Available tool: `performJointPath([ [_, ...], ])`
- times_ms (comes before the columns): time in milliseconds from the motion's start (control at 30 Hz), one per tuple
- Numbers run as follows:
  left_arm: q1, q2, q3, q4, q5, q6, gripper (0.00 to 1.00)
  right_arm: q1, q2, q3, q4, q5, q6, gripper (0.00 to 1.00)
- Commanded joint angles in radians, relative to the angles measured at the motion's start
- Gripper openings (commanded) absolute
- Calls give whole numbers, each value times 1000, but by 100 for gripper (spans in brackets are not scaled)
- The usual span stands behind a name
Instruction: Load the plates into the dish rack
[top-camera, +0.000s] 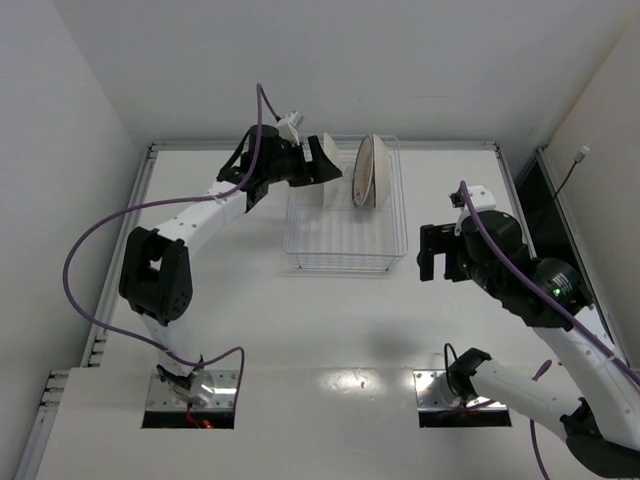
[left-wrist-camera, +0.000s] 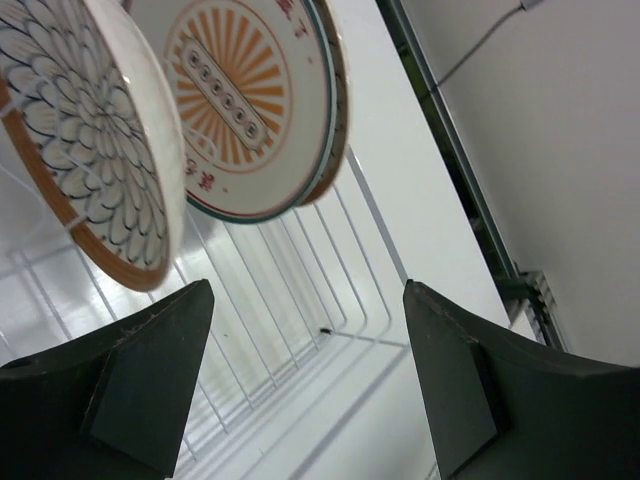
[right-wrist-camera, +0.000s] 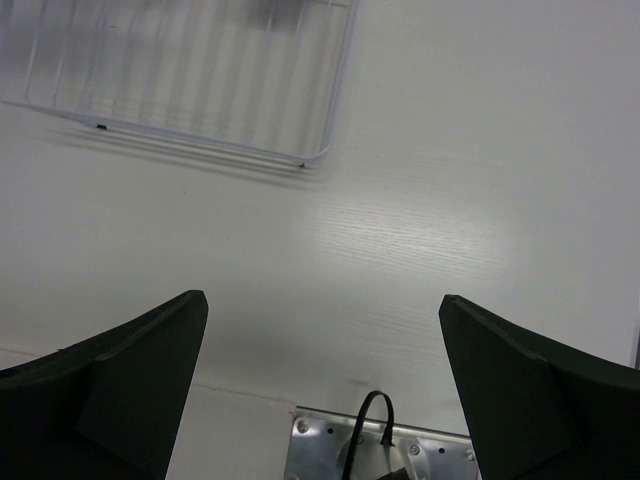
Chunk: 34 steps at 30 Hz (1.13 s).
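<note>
At the far middle of the counter (top-camera: 300, 330) stands the dish rack (top-camera: 345, 240), its floor wires running near to far. From above, the plates (top-camera: 372, 172) show only as thin upright slivers in the rack's far end, long axis near to far, so their patterns cannot be read there. The left wrist view fills that in. A scale-pattern plate (left-wrist-camera: 90, 130) stands closest, then a sunburst plate (left-wrist-camera: 250, 100), and the orange-brown rim of a third plate (left-wrist-camera: 340, 90) peeks out just behind it. All are on edge with their decorated faces turned left.

The left hand (top-camera: 325, 160) sits at the rack's far left side, just beside the nearest plate, its fingers (left-wrist-camera: 150, 380) spread and holding nothing. The right hand (top-camera: 437, 252) hovers right of the rack, apart from it. Its own camera shows wide-apart, empty fingers (right-wrist-camera: 120, 370) over bare counter, with only the rack's near right corner in sight.
</note>
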Motion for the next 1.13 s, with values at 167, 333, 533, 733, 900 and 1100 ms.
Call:
performJointPath([
  [167,-30,-206,-86,-52,120,99,75,-5,41,66,1,-46,36,100],
  [333,-40,-370,-164,-181,71,279,75,-5,32,66,43,-96,36,100],
  [533,-40,-604,-253,-327,-100,447,75,-5,50,90,54,-44,36,100],
  [733,-40,-878,-526,-241,-330,445,79,-5,41,90,94,-23,36,100],
  [900,-40,-1040,-659,-204,-584,432,88,-5,54,100,83,40,36,100],
  [1100,-40,-1139,-750,-167,-696,401,97,-5,93,100,60,74,73,100],
])
